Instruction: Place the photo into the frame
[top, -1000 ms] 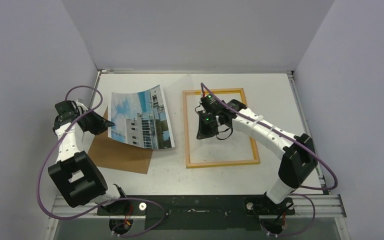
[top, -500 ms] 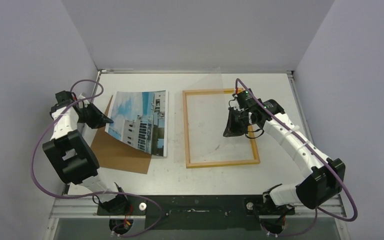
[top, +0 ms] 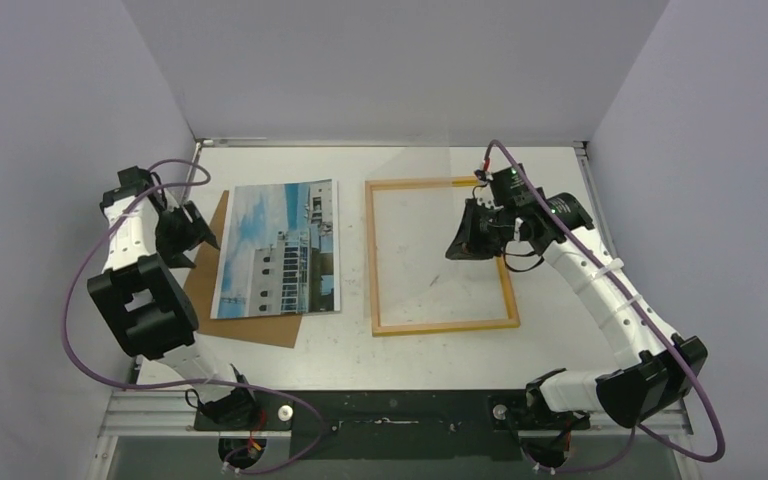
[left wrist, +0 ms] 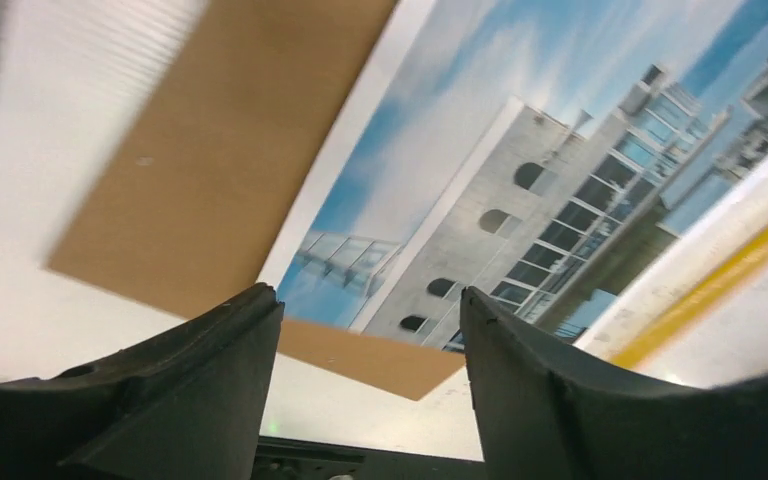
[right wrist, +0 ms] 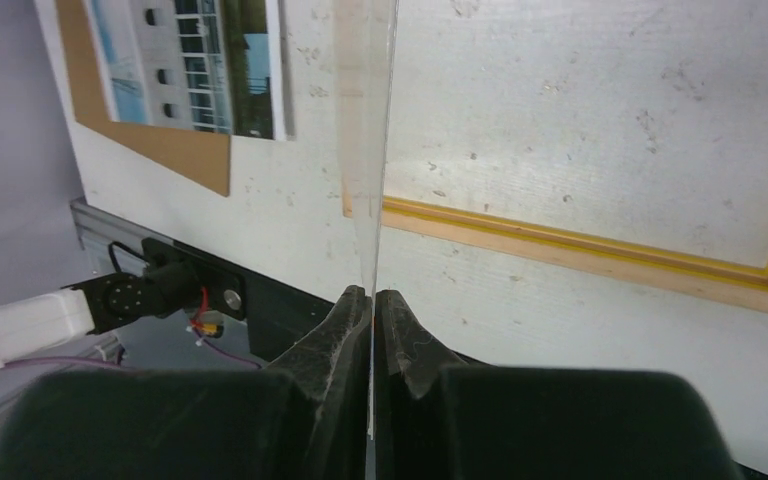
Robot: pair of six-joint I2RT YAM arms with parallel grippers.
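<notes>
The photo [top: 278, 250] of a white building under blue sky lies face up, left of the frame [top: 445, 325]; it fills the left wrist view too [left wrist: 520, 190]. My left gripper [top: 198, 233] sits at the photo's left edge, open, with nothing between its fingers [left wrist: 370, 300]. The frame lies flat, light wood side up with a yellow lip [right wrist: 580, 245]. My right gripper [top: 457, 248] hovers over the frame's right half, shut [right wrist: 372, 297] on a clear sheet [right wrist: 365, 150] held on edge.
A brown backing board [top: 245, 320] lies under the photo and sticks out to the left and front [left wrist: 220, 140]. Grey walls close in the table on three sides. The black base rail [top: 390, 410] runs along the near edge.
The left gripper has opened and let go of the photo, which dropped from a raised curl to lie flat. The right arm carried the clear sheet to the right across the frame.
</notes>
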